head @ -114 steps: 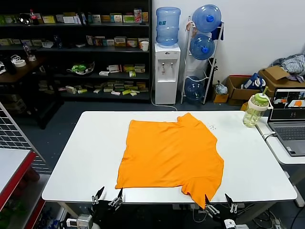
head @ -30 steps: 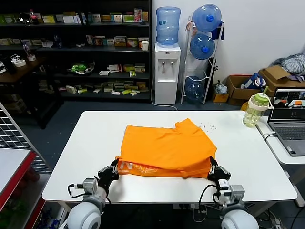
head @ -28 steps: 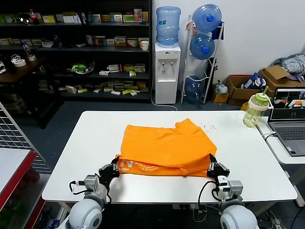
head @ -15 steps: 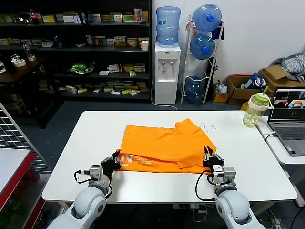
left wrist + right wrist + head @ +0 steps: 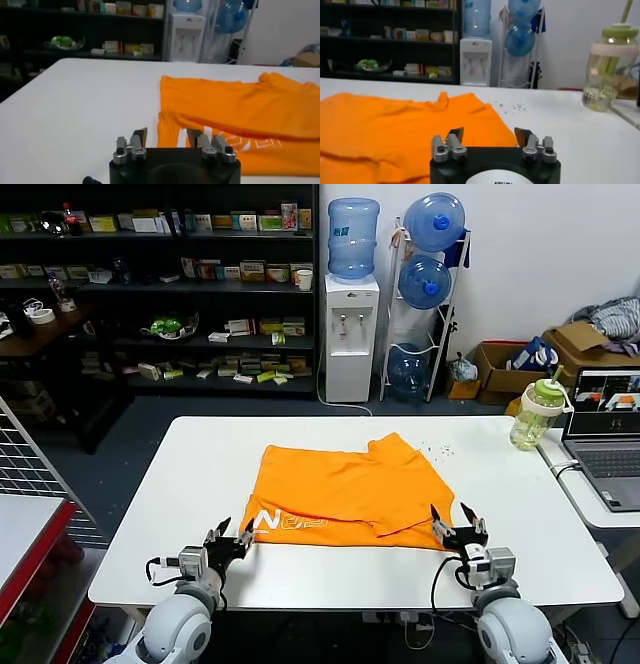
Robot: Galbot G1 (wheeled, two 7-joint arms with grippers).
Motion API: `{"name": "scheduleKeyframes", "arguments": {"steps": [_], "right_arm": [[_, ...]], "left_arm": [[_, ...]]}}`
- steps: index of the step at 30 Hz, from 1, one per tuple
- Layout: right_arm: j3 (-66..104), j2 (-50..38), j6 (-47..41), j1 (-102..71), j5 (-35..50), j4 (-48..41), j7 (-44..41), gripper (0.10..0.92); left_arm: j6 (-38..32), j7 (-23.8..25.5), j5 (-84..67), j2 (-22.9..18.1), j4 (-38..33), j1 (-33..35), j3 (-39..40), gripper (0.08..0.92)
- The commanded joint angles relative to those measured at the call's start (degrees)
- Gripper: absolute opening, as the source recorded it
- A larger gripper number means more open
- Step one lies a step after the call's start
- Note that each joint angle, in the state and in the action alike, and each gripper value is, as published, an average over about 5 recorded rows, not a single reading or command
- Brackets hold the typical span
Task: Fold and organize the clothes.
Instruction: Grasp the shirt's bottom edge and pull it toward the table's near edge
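The orange T-shirt (image 5: 345, 494) lies on the white table (image 5: 200, 474), its near part folded back so white lettering (image 5: 288, 522) shows along the front edge. It also shows in the left wrist view (image 5: 240, 115) and the right wrist view (image 5: 395, 125). My left gripper (image 5: 230, 538) is open and empty just in front of the shirt's near left corner; in its wrist view (image 5: 166, 136) the jaws stand apart. My right gripper (image 5: 458, 527) is open and empty by the near right corner; its wrist view (image 5: 489, 134) shows the jaws apart.
A green-lidded bottle (image 5: 534, 415) and a laptop (image 5: 606, 439) stand at the table's right end. A water dispenser (image 5: 351, 334), bottle rack and dark shelves stand behind. A wire rack (image 5: 30, 474) is at the left. The table's front edge is close to both grippers.
Both grippers carried the shirt's near hem forward over the shirt, then let go and opened, and have drawn back toward the front edge. The folded strip with lettering now lies flat.
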Motion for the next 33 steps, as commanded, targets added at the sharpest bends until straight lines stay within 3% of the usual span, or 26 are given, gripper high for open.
{"name": "scheduleKeyframes", "arguments": {"steps": [1,7,18,23,33], "right_arm": [[2.9,-2.2,-2.5,-6.1,5.8,1.0,-4.0,0.807],[2.5,-1.4,-4.4,-4.0,9.3,-1.0,-4.7,0.822],[1.7,-1.1,-5.4,-1.4,10.0,-3.8,-4.0,0.814],[1.8,-1.3,-5.6,-1.7,10.1,-3.8,-3.4,0.716],[1.9,-1.3,-5.3,-2.2,10.0,-3.0,-3.1,0.422]], "left_arm": [[0.7,1.0,0.0,-1.2,-0.8,4.4,-1.5,0.689],[0.5,1.9,0.1,-2.0,1.6,2.5,-1.7,0.813],[0.4,2.2,0.1,-2.2,4.2,0.2,-1.1,0.818],[0.2,2.0,0.2,-2.7,4.6,-0.3,-0.5,0.715],[0.0,1.4,0.2,-2.4,2.8,0.3,-0.1,0.429]]}}
